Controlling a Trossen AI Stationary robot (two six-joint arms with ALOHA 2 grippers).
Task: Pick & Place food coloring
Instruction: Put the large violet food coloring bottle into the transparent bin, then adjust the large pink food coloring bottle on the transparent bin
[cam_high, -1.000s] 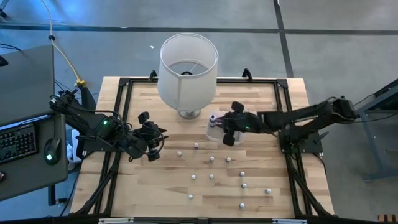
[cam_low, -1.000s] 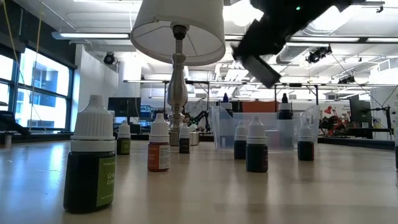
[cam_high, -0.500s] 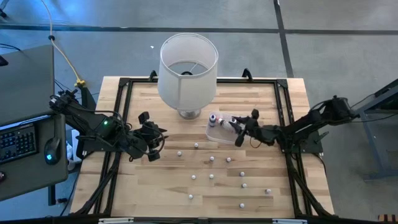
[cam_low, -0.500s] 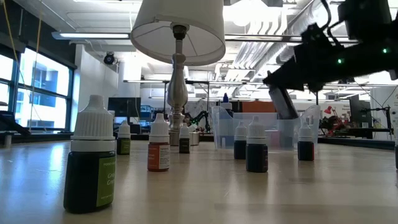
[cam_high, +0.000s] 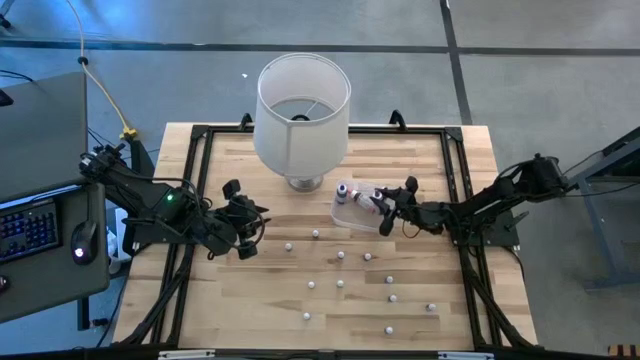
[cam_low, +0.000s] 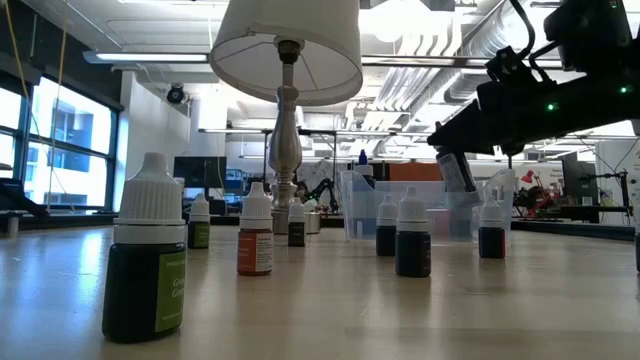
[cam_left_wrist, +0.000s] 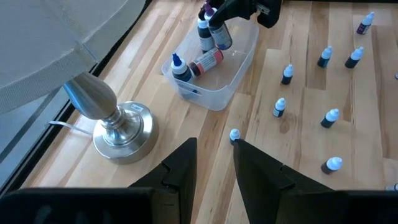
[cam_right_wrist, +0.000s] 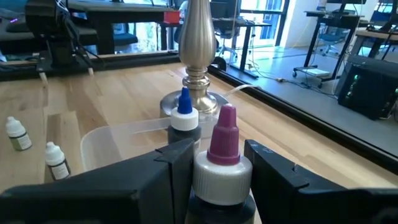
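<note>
**Right gripper holding a bottle over the tub**

The right gripper is sitting right of center in the high view, over the right end of the clear tub, its fingers pinching a dark bottle with a purple tip and white collar. In the low view that bottle is hanging tilted above the tub, at the right of the frame. The left wrist view is showing it at top center, above the tub, where a blue-tipped bottle is standing upright and a reddish bottle is lying on its side.

The left gripper is waiting at left of center in the high view, fingers slightly apart and empty.

The other bottles are standing scattered over the lower middle of the table, white caps up. The lamp is standing at top center, its base just left of the tub.
</note>
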